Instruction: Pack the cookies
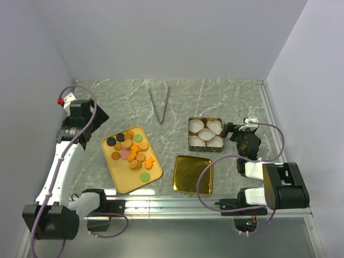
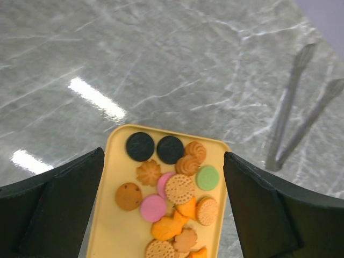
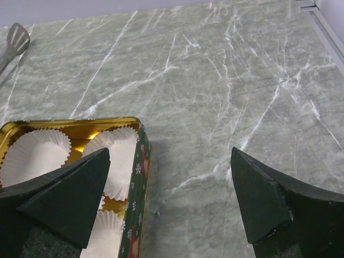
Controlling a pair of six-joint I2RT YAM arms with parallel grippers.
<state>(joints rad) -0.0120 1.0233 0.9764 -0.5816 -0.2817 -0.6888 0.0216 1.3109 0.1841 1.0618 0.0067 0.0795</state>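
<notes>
Top external view gives you the small round and flower-shaped cookies (image 1: 131, 152) in orange, tan, pink, green and dark brown, all lying on a yellow rectangular tray (image 1: 122, 183) at about 8 o'clock from the middle of the grey marbled table (image 1: 215, 97). At 3 o'clock from that tray stands a gold-lined square tin (image 3: 138, 199) holding white pleated paper cups (image 1: 206, 134), with its flat gold lid (image 1: 192, 174) at 6 o'clock from it. Metal tongs (image 1: 159, 105) lie at 12 o'clock. Your left gripper (image 2: 164, 156) hangs beyond the tray's back left corner, jaws spread wide and holding nothing. Your right gripper (image 3: 171, 153) is equally wide and bare, with the tin's corner at its 9 o'clock.
</notes>
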